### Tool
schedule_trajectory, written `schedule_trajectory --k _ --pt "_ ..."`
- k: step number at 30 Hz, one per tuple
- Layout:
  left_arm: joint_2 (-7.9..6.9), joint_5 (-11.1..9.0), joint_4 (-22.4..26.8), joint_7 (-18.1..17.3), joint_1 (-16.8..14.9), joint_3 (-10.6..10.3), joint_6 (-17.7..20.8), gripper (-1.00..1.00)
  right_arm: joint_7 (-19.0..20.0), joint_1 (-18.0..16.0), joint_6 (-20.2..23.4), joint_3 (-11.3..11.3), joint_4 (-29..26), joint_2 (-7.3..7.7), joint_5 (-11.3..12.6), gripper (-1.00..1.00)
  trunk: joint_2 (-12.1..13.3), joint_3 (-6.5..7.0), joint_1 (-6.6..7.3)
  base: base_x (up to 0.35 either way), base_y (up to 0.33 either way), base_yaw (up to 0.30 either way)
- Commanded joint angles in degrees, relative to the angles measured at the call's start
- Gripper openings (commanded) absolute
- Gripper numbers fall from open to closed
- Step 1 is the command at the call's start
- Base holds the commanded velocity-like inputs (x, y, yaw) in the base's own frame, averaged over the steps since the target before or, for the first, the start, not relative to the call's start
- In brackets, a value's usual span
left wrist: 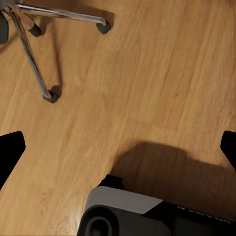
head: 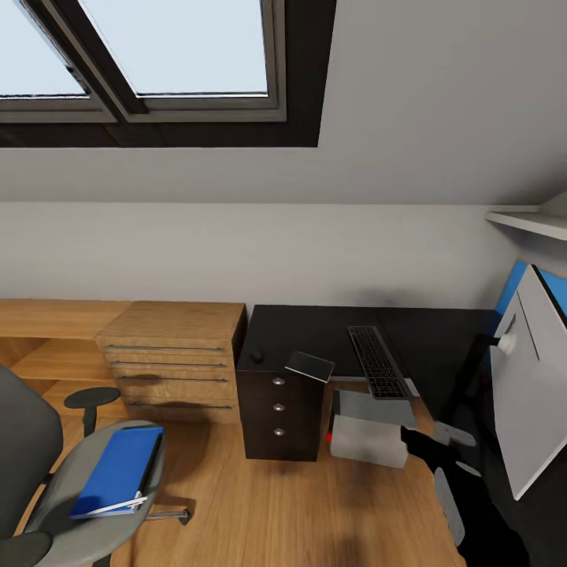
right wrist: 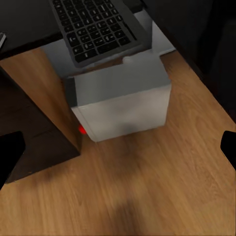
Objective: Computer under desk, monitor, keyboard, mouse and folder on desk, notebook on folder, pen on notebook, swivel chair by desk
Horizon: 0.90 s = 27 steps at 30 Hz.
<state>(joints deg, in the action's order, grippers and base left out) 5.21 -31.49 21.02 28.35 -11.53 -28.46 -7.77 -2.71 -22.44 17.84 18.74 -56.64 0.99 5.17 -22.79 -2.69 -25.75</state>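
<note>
Oak floor, glossy black table (head: 315, 331); right gripper (right wrist: 118, 147) released above grey-white boxy computer (right wrist: 120, 101), likely for pushing it under; left gripper (left wrist: 118, 147) released.

The slim black-keyed keyboard (head: 379, 361) lies on the glossy black desk (head: 315, 335); the boxy grey-white computer tower (head: 368, 429) stands beneath; the flat blue folder (head: 118, 470) lies on the grey upholstered swivel chair (head: 79, 480), near left.

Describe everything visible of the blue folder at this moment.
The folder is a flat, bright blue rectangle with a darker edge along one long side and a thin white pen lying across its near end. It looks like smooth card or plastic and is closed. It lies flat on the grey seat of the swivel chair, not on the desk, with no gripper touching it.
</note>
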Motion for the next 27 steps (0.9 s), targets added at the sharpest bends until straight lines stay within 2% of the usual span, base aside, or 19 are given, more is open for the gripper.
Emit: schedule_trajectory --k 1,5,8,10,14,19,27 --pt "-0.03 -0.59 -0.03 0.31 -0.07 -0.50 -0.89 1.00 -0.32 -0.56 1.03 -0.33 -0.80 0.08 0.51 1.00 -0.13 -0.14 -0.04 0.000 0.000 0.000" --pt "-0.03 -0.50 -0.27 0.29 -0.07 -0.64 -2.76 1.00 -0.17 -4.51 4.96 -1.48 -1.66 0.49 0.30 1.00 -0.13 -0.14 -0.04 0.000 0.000 0.000" --pt "-0.03 -0.42 -0.81 0.25 -0.07 -0.68 -3.38 1.00 0.04 -7.73 7.23 -2.00 0.83 1.07 0.23 1.00 -0.13 -0.14 -0.04 0.000 0.000 0.000" --pt "-0.03 -0.38 -1.08 0.24 -0.07 -0.70 -3.54 1.00 0.03 -8.73 7.70 -2.31 2.47 1.31 0.05 1.00 -0.13 -0.14 -0.04 0.000 0.000 0.000" --pt "-0.08 -0.40 -1.42 0.22 -0.07 -0.71 -3.73 1.00 0.00 -9.93 7.33 -3.13 4.57 1.69 -0.75 1.00 -0.13 -0.14 -0.04 0.000 0.000 0.000" --pt "-0.09 -0.33 -1.56 0.22 -0.07 -0.71 -3.84 1.00 -0.14 -10.33 5.02 -3.31 4.01 1.93 -1.03 1.00 -0.13 -0.14 -0.04 0.035 -0.015 0.000" --pt "-0.07 -0.31 -1.60 0.22 -0.07 -0.76 -3.83 1.00 -0.11 -10.39 3.82 -3.29 3.44 2.00 -0.99 1.00 -0.13 -0.14 -0.04 0.232 -0.096 0.000"
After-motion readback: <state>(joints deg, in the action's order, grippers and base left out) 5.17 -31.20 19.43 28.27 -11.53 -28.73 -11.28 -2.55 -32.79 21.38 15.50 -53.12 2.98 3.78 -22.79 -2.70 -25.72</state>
